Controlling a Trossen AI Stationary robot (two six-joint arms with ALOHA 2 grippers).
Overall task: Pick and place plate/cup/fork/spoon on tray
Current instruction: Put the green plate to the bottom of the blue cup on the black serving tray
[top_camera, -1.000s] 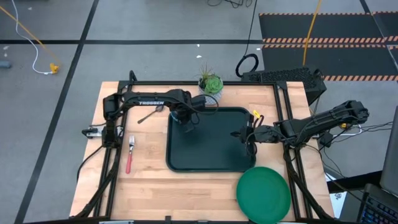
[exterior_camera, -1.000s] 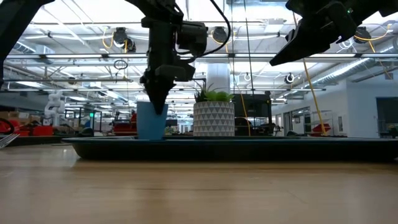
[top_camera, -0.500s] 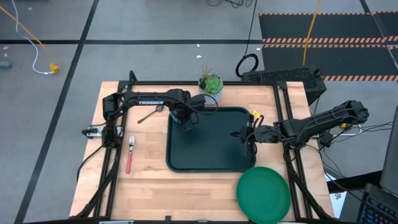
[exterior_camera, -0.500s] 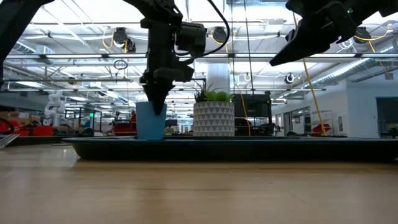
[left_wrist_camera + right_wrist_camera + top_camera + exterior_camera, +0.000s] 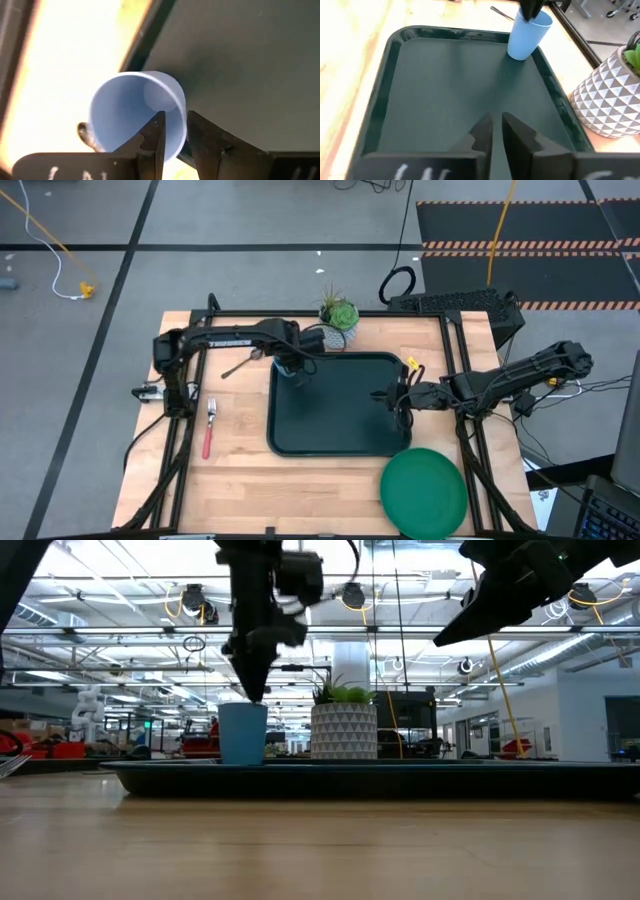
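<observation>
The blue cup (image 5: pixel 242 735) stands upright on its base in the far left corner of the dark tray (image 5: pixel 340 425); it also shows in the right wrist view (image 5: pixel 526 37). My left gripper (image 5: pixel 250 697) points down at the cup's rim, slightly open. One fingertip is over the inside and one outside the wall (image 5: pixel 175 117). My right gripper (image 5: pixel 398 402) is barely open and empty, high over the tray's right rim. The green plate (image 5: pixel 424 490) lies on the table by the tray's near right corner. The red-handled fork (image 5: pixel 208 435) and the silver spoon (image 5: pixel 240 363) lie left of the tray. My left gripper straddles the cup's rim (image 5: pixel 172 107) on one side of its mouth, coming from above and pointing down. I cannot tell whether either fingertip touches the wall. The cup stands upright on the tray floor.
A potted plant in a white patterned pot (image 5: pixel 338 320) stands just beyond the tray's far rim, close to the cup. The tray floor (image 5: pixel 460 85) is bare apart from the cup. Black frame rails (image 5: pixel 185 430) run along the table's sides.
My left gripper has gone up from inside the cup's mouth to about rim height. The cup has stayed standing on the tray.
</observation>
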